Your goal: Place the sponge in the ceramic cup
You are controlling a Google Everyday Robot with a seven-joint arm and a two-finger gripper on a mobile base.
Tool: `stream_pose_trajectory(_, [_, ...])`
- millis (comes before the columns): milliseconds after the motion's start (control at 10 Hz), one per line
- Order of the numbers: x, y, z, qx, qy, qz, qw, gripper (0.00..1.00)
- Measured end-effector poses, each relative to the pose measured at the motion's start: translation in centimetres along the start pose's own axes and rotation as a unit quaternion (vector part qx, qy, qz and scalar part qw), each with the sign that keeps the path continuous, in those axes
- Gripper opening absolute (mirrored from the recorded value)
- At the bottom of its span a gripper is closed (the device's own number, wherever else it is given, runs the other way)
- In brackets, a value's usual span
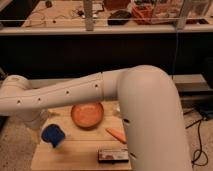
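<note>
One blue sponge (51,133) sits at the mouth of the white cup (59,143), covering most of it, so that only a pale bit of the cup's wall shows at the lower right. The sponge reads as a rounded lump a little wider than it is tall. Its long axis seems to run roughly left to right, but this cannot be told for sure, nor can how deep it sits in the cup.

Cup and sponge stand on the left part of the wooden board (75,156), near its left edge and some way back from the front edge. Bare board lies to their right and in front. The orange bowl (87,114) stands up and to the right, apart from the cup. The carrot (116,133) lies further right, slanting from upper left to lower right. The dark box (113,155) lies by the front edge with its long side left to right, well apart from the cup.

The white arm (75,92) stretches across from the right, over the bowl, and bends down at the left. The gripper (48,126) is at its end, right at the top left of the sponge. Whether it is open, closed or gripping the sponge cannot be told.
</note>
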Motion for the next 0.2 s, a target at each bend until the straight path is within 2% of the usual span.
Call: stream_pose_trajectory(200, [-0.13,0.07,-0.04,0.000,0.001,0.004,1.0000,0.80])
